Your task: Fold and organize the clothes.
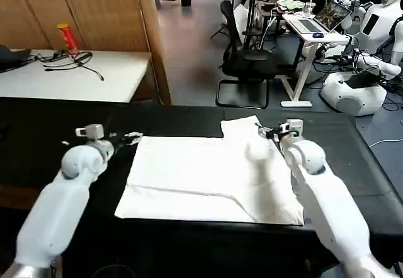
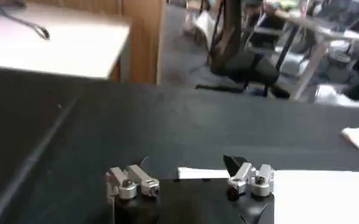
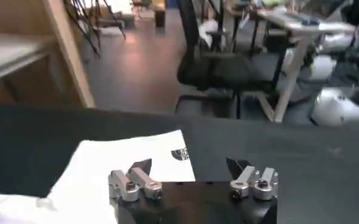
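Head view shows a white T-shirt (image 1: 208,177) lying flat on a black table cloth (image 1: 38,146), plain side up, spread as a wide rectangle with a faint crease running across its near half. One sleeve (image 1: 242,129) sticks out at the shirt's far right corner. No box, bin or basket sits on the cloth; the shirt rests on the bare cloth alone.

At the shirt's far left corner, the left gripper (image 1: 133,138) sits low, its tips just at the fabric edge. From the left wrist view, this gripper (image 2: 190,178) has its jaws spread wide, with a strip of white shirt edge (image 2: 325,195) showing between and beside them; nothing is pinched. At the shirt's far right corner, beside the sleeve, the right gripper (image 1: 264,131) hovers over the fabric. From the right wrist view, this gripper (image 3: 191,173) also has its jaws spread apart, and the sleeve (image 3: 136,161) lies below them, showing a small dark printed mark (image 3: 179,154) near its edge.

Black cloth stays open on all sides of the shirt: a broad band to its left, a narrower one to its right, and a strip along its far edge. The shirt's near edge lies close to the near edge of the table.

Beyond the shirt, a white table (image 1: 75,77) carries black cables (image 1: 69,60) and a red can (image 1: 67,38). A black office chair (image 1: 245,61) stands on the floor farther off, well apart from the shirt.
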